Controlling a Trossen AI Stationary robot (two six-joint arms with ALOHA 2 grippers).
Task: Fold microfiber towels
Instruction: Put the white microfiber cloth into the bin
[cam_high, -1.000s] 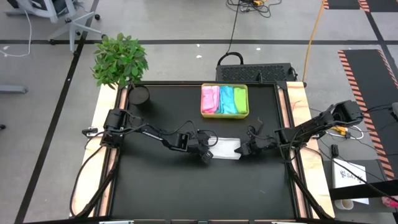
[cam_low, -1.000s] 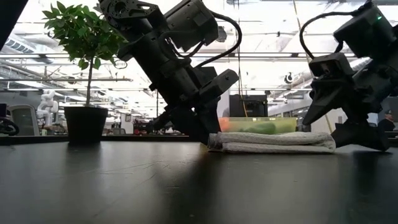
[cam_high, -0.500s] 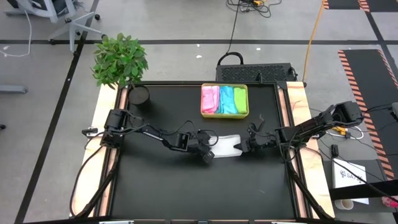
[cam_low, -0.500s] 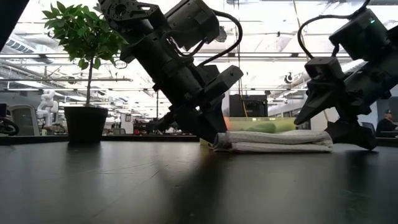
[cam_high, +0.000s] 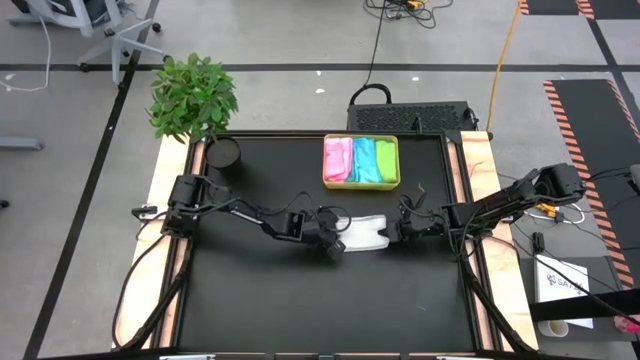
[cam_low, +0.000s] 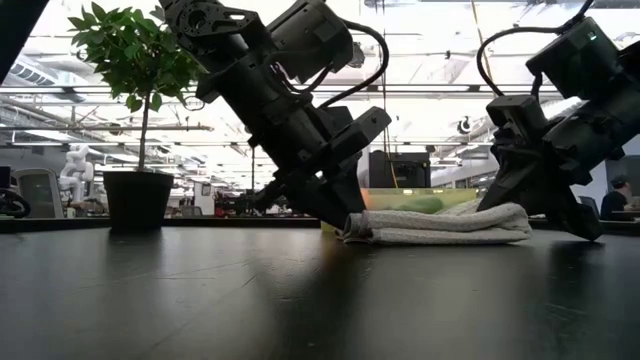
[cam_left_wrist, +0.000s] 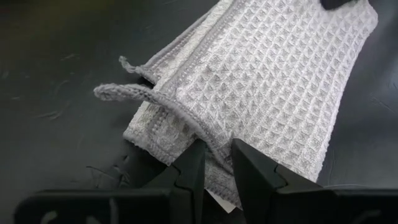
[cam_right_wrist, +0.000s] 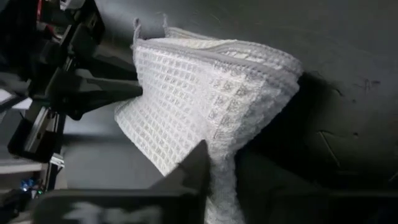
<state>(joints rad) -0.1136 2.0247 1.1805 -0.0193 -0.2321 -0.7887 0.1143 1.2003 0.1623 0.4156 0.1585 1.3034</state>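
Note:
A folded white microfiber towel (cam_high: 364, 232) lies on the black table (cam_high: 300, 300) between my two grippers, several layers thick in the low view (cam_low: 440, 226). My left gripper (cam_high: 337, 245) is shut on its left end and my right gripper (cam_high: 393, 233) on its right end. Pink, light blue and lime green towels lie side by side in the yellow-green tray (cam_high: 397, 160) at the far edge. My left gripper pinches the towel's left end at a corner (cam_left_wrist: 214, 146) between its two fingers, where a hemmed edge crosses the layers. It slants down from the table's left. That end lies on the table. My right gripper pinches the towel's right end (cam_right_wrist: 219, 155) between its two fingers, taking several layers. It slants down from the table's right. That end (cam_low: 505, 210) humps up a little at the fingers; the rest lies flat.
A potted plant (cam_high: 192, 95) stands at the far left corner. Wooden side rails (cam_high: 478, 190) border the table. Bare black tabletop stretches toward the near edge.
My right gripper has slid a little toward the table's left onto the towel's right end and shut on it. That end is now bunched and slightly raised, while the left end stays put in my left gripper.

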